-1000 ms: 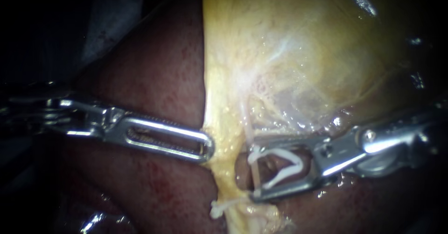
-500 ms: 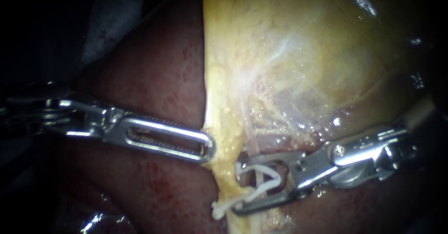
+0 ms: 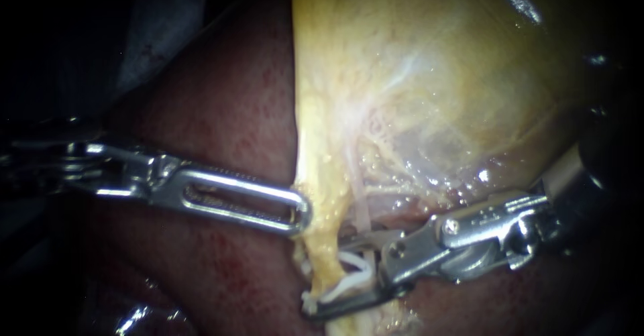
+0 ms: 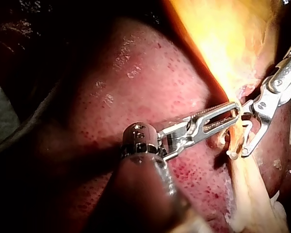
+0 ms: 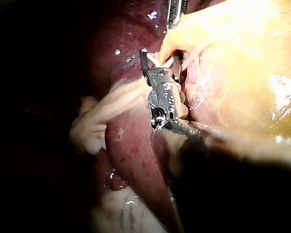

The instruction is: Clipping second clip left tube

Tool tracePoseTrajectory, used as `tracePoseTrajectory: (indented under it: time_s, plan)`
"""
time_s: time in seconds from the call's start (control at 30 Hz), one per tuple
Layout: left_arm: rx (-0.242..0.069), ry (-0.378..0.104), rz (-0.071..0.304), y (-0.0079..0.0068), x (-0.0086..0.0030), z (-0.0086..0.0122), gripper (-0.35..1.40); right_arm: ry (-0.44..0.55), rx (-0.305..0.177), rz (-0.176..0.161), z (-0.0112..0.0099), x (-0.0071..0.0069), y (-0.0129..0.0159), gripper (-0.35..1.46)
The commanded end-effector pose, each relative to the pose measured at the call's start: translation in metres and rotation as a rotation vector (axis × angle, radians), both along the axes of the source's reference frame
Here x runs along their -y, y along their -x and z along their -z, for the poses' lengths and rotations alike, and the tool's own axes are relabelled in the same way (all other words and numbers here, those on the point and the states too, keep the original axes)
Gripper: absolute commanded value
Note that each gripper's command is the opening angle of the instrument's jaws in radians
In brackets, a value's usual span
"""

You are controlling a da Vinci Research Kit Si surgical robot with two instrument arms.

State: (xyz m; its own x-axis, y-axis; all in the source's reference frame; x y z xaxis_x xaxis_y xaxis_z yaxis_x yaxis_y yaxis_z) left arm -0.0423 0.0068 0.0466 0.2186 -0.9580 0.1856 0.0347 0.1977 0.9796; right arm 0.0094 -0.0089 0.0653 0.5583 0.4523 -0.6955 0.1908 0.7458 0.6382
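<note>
My left instrument [image 3: 300, 210] comes in over the liver [image 3: 221, 108], its slotted jaws shut on the yellow edge of the gallbladder [image 3: 436, 74]. My right instrument [image 3: 322, 275] reaches in low, its jaws standing apart with a white clip [image 3: 352, 273] held between them, its legs spread. A thin pale tube [image 3: 362, 205] runs down from the gallbladder into the gap of those jaws. The yellow strand [image 3: 320, 249] hides the upper jaw's tip. In the left wrist view my left instrument [image 4: 235, 112] grips the yellow edge, and my right instrument [image 4: 243, 131] sits just beyond it.
Dark red liver [image 4: 150, 87] fills the ground under both shafts. In the right wrist view my right instrument [image 5: 153, 60] points at the yellow fold, with a pale loose strand of tissue [image 5: 102, 116] beside it. Wet glistening tissue lies under the gallbladder [image 3: 483, 175].
My right instrument has slid leftward and lower along the tissue, carrying the clip across the tube and partly behind the yellow strand. My left instrument has held still.
</note>
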Motion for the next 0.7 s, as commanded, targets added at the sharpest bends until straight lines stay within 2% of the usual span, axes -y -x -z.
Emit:
tracePoseTrajectory:
  time_s: [0.03,0.3,0.4,0.57,0.7]
  plan:
    - [0.0,0.0,0.0,0.0,0.0,-0.0001,-0.35,0.0,0.0,0.0,0.0,0.0,0.0,0.42]
    - [-0.001,0.0,0.001,0.0001,0.0,-0.0001,-0.35,-0.018,0.007,0.0,-0.0002,0.0,-0.0006,0.28]
    - [-0.001,0.0,0.001,0.0001,0.0,-0.0001,-0.35,-0.03,0.007,0.008,-0.0002,0.0,-0.0009,0.14]
    - [-0.001,0.0,0.001,0.0001,0.0,-0.0001,-0.35,-0.071,0.014,0.029,-0.0003,-0.0001,-0.0009,-0.21]
    - [-0.001,0.0,0.001,0.0002,0.0,-0.0001,-0.35,-0.084,0.021,0.028,-0.0004,-0.0001,-0.0007,-0.35]
